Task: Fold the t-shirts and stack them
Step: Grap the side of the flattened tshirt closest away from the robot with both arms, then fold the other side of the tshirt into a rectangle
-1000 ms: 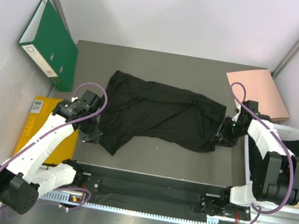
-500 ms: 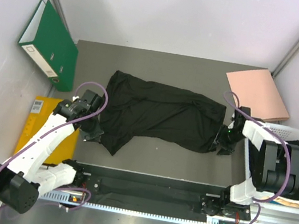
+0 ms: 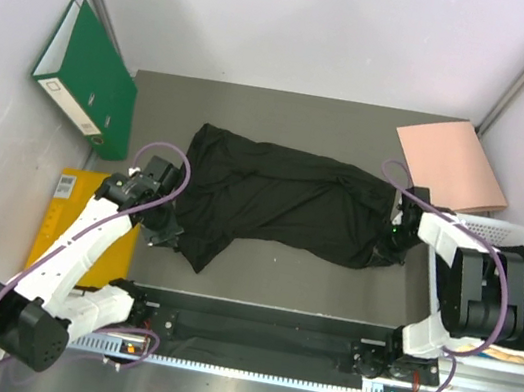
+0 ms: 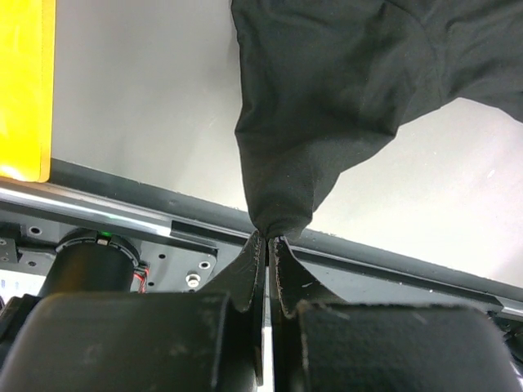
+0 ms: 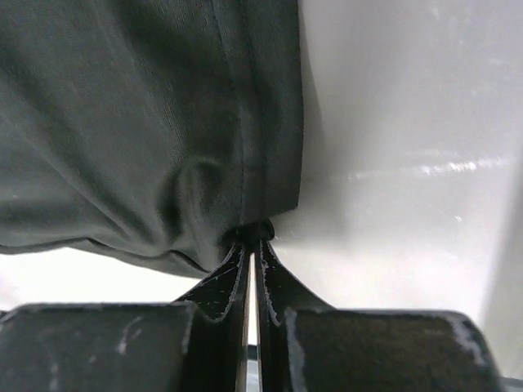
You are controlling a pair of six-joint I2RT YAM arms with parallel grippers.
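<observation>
A black t-shirt (image 3: 282, 200) lies spread and wrinkled across the grey table. My left gripper (image 3: 167, 232) is at its near-left corner. In the left wrist view the left gripper (image 4: 268, 238) is shut on a bunched tip of the t-shirt (image 4: 327, 98). My right gripper (image 3: 391, 244) is at the shirt's right edge. In the right wrist view the right gripper (image 5: 253, 237) is shut on the hemmed edge of the t-shirt (image 5: 147, 122).
A green binder (image 3: 85, 74) leans on the left wall. A yellow folder (image 3: 64, 212) lies under the left arm. A pink folder (image 3: 450, 163) lies at the back right. A white basket (image 3: 485, 227) with dark cloth stands at the right, close to the right arm.
My right arm has moved down a little, its gripper closing on the shirt's right edge. The left arm and the shirt have hardly moved.
</observation>
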